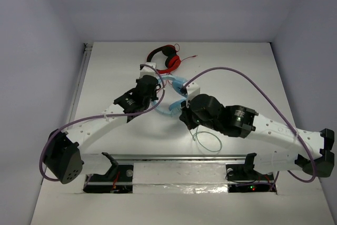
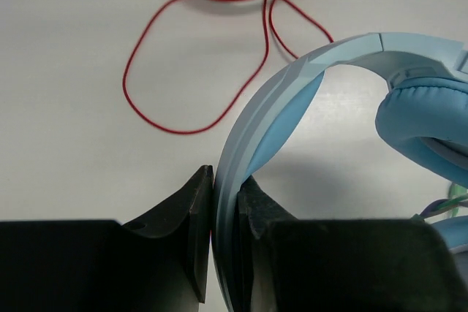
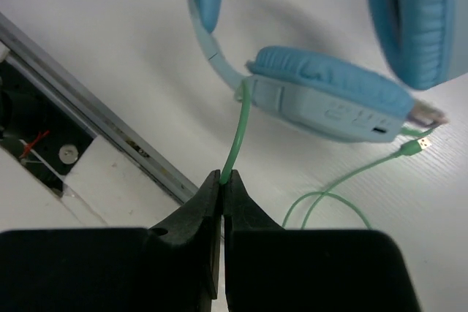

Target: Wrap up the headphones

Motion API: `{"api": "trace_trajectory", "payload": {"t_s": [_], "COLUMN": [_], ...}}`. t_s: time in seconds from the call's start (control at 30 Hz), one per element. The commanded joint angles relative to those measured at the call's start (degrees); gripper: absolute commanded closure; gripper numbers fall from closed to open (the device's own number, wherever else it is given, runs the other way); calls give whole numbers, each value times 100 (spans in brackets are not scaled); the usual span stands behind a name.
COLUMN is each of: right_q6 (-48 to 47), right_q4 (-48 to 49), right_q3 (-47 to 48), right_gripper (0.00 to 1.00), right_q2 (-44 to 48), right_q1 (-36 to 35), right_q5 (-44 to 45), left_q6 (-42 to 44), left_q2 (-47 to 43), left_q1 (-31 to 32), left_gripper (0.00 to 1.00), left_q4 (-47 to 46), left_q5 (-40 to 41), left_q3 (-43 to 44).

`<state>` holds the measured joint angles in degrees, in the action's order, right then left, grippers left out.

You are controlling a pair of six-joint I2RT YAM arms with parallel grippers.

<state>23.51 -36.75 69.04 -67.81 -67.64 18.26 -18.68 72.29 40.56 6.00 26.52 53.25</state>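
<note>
Large light-blue over-ear headphones (image 1: 176, 96) with padded oval earcups are held up over the centre of the white worktop (image 1: 116, 67), just below the smaller red-and-black headphones (image 1: 164, 56) in the top view. The two sets do not touch.

Left claw (image 2: 223, 206): clamped across the wide blue headband, which sits edge-on between the fingers.

Right claw (image 3: 221, 184): pinched together on the thin pale green cable (image 3: 238, 126), a short way from where it leaves the nearer earcup. The rest of the cable lies in loose loops at lower right of the right wrist view.

Judgement: the wrap is at its start. Both holds are taken and no turns are laid yet. The next move calls for the right claw to lead the cable round the headband under light tension while the left claw steadies the frame.
</note>
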Motion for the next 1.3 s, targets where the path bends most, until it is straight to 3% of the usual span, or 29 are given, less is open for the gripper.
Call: {"api": "trace_trajectory", "payload": {"t_s": [0.0, 0.27, 0.43, 0.67, 0.77, 1.03, 1.2, 1.27], "right_q6": [-320, -540, -558, -584, -680, -672, -681, -681], "right_q4": [-332, -701, -667, -552, -474, -175, 422, 755], "right_q3": [365, 488, 532, 585, 594, 357, 58, -204], "right_gripper": [100, 100, 100, 96, 88, 73, 70, 70], "right_q2": [31, 93, 110, 40, -4, -14, 391, 584], "right_q1": [-57, -57, -57, -57, -57, -57, 451, 619], "right_q5": [520, 1275, 1969, 3033, 3174, 3325, 2500, 1974], "left_q6": [215, 760, 1216, 1375, 1428, 1446, 1367, 1341], "left_q2": [-198, -523, -664, -936, -971, -1226, -1401, -1490], "left_q1": [110, 110, 110, 110, 110, 110, 41, -56], "left_gripper": [100, 100, 100, 100, 100, 100, 100, 100], "left_q4": [296, 1236, 1676, 1527, 1501, 1378, 1290, 1150], "left_q5": [-533, -2325, -2959, -3635, -3698, -4243, -4401, -4829], "left_q3": [502, 853, 950, 529, 467, 519, 511, 458]}}
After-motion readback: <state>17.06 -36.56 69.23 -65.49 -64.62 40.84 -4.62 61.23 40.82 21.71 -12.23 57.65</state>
